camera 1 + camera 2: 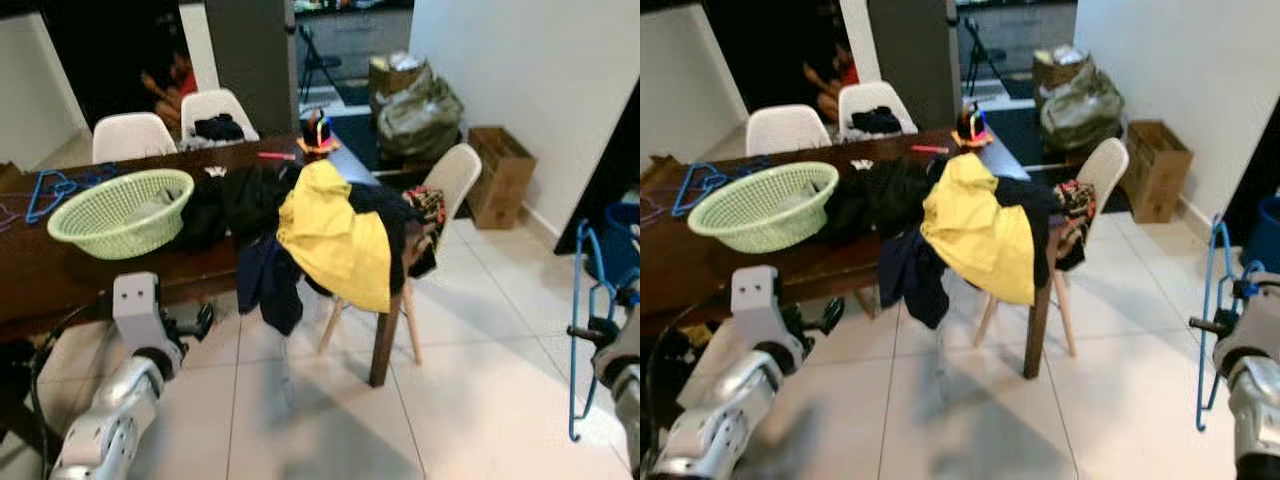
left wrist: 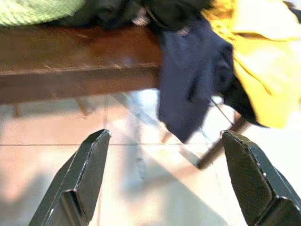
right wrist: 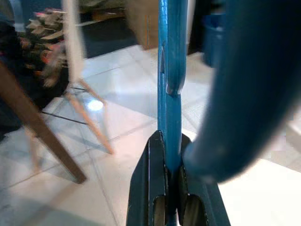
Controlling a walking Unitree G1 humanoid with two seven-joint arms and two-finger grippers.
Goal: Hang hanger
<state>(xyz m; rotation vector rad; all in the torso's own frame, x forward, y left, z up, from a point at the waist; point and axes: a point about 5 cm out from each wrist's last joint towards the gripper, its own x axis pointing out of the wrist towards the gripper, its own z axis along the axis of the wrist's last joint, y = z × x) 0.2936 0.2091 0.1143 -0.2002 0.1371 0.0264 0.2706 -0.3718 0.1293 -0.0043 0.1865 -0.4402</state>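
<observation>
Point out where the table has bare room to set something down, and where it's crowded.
Bare dark wood shows on the table along its near edge, in front of the green basket. The right end is crowded with dark clothes and a yellow garment; blue hangers occupy the far left.

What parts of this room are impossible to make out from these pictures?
- Where the blue hanger will hang: no rail appears in the head views.
- The hanger's top: blurred and cut off in the right wrist view, where the right gripper pinches it.
- The basket contents: hidden by its wall.
- The person behind the table: too dark.
- The left gripper holds nothing.
</observation>
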